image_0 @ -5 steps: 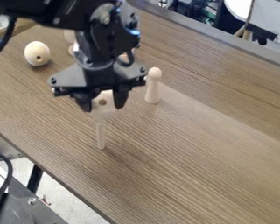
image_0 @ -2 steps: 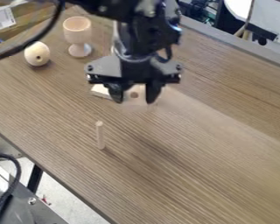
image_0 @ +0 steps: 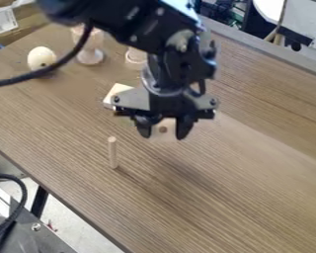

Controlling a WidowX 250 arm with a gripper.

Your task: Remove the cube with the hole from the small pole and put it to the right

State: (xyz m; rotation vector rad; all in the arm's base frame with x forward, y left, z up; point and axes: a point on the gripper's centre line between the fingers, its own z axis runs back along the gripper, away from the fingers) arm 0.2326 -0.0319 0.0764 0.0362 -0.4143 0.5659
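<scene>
My gripper [image_0: 164, 132] hangs over the middle of the table, shut on the light wooden cube [image_0: 163, 128], whose dark round hole faces the camera between the two black fingers. The cube is to the right of the small pole [image_0: 112, 152] and farther back, apart from it. The pole stands upright on the brown wood-grain table [image_0: 240, 173], with nothing on top. Whether the cube touches the table I cannot tell.
A pale wooden block [image_0: 114, 94] lies behind the gripper's left side, partly covered. Farther back are a wooden ball with a hole [image_0: 41, 57], a wooden goblet [image_0: 90, 56] and another wooden piece [image_0: 136, 56]. The table's front edge runs along the lower left.
The gripper has carried the cube up and right, off from above the pole, then slightly farther right and lower in the view. The pole's top has come into sight.
</scene>
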